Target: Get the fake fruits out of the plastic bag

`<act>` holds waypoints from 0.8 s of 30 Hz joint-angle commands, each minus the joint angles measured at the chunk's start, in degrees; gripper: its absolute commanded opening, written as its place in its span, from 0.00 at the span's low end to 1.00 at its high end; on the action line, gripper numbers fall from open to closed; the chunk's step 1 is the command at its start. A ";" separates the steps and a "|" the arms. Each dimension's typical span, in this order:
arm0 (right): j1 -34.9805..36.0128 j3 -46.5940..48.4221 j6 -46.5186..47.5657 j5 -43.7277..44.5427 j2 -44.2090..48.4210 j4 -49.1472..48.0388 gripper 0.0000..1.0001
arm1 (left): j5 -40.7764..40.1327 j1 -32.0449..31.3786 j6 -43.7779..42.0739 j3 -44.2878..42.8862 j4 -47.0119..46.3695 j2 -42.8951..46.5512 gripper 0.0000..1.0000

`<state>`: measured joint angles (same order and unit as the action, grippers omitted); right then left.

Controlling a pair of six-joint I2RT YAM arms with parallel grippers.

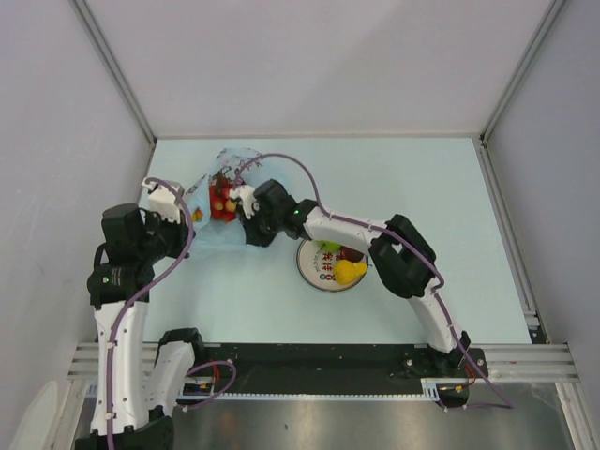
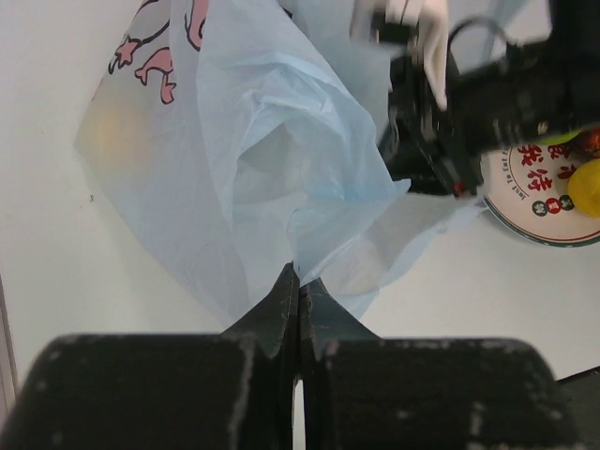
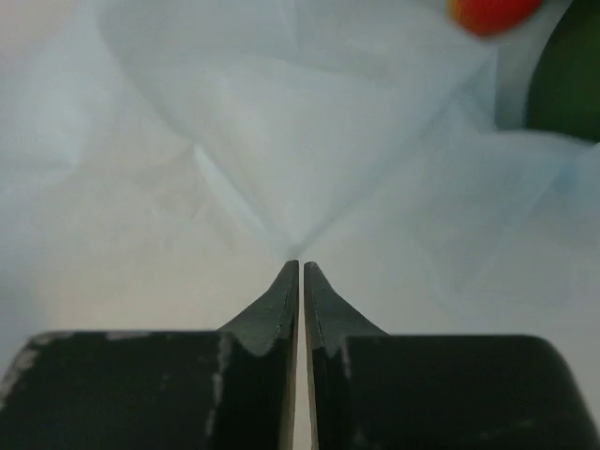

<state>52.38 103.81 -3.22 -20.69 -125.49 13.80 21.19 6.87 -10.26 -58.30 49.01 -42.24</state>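
light-blue film fills both wrist views: the plastic bag (image 2: 234,122) lies crumpled on the table (image 1: 422,178) left of centre, right beside the plate (image 1: 304,267). the left pincer (image 2: 298,274) is closed tight on a fold at the bag's near edge, with the film drawn into a peak at its tips. the right pincer (image 3: 300,267) has its jaws all but together on another fold, and the creases running into its tips suggest it has hold of the film and not of any fruit.

some fruits are out already: a yellow fruit (image 1: 351,272), a green apple (image 1: 328,247) and a darker piece sit on the plate. the red berries (image 1: 222,208) show at the bag's mouth, just beside the right wrist, and the right wrist view catches an orange-red piece (image 3: 492,9) and a dark green fruit (image 3: 572,80) behind the film. the job looks partly done.

risks from here, as i judge them: the film is thin and slippery, so if the two pincers pull apart hard it could tear or slide out of one grip, and the mouth would collapse over the berries. if the right pincer lifts only film, the bag may tip and roll loose fruits across the table. the right arm also reaches over the plate, so a low sweep back could knock the fruits there.
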 commanded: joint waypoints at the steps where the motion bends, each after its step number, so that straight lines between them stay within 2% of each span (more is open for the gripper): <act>1: 3.68 -8.50 3.05 1.81 4.46 1.23 0.05 | 0.69 1.30 2.26 -1.20 -1.46 0.58 0.00; 4: 6.14 -12.83 5.68 -0.58 7.36 1.05 0.05 | 1.40 1.56 2.70 -0.93 -1.90 0.32 0.00; 7: 6.77 -12.23 7.88 3.44 8.86 0.70 0.05 | 2.19 1.56 2.70 -0.67 -1.91 0.40 0.00; 11: 4.49 -2.08 10.51 7.15 6.58 0.35 0.26 | 3.24 1.48 2.53 1.08 -1.73 0.66 0.00; 14: 3.78 5.84 14.11 6.36 2.28 1.66 0.35 | 3.77 1.48 2.53 1.70 -1.47 1.19 0.00; 17: 3.87 9.47 17.37 4.53 -2.20 2.37 0.40 | 3.95 1.48 2.62 1.88 -1.38 1.28 0.00; 19: 4.57 11.15 19.13 7.22 -5.18 1.93 0.40 | 4.03 1.48 2.62 1.62 -1.29 1.11 0.00; 24: 4.49 11.68 20.36 12.76 -8.36 0.61 0.27 | 4.38 1.56 2.88 0.38 -1.46 0.23 0.00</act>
<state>56.16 115.15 14.15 -12.78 -129.25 13.67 23.64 7.81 -8.82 -56.58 48.62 -41.63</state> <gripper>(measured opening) 0.312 0.005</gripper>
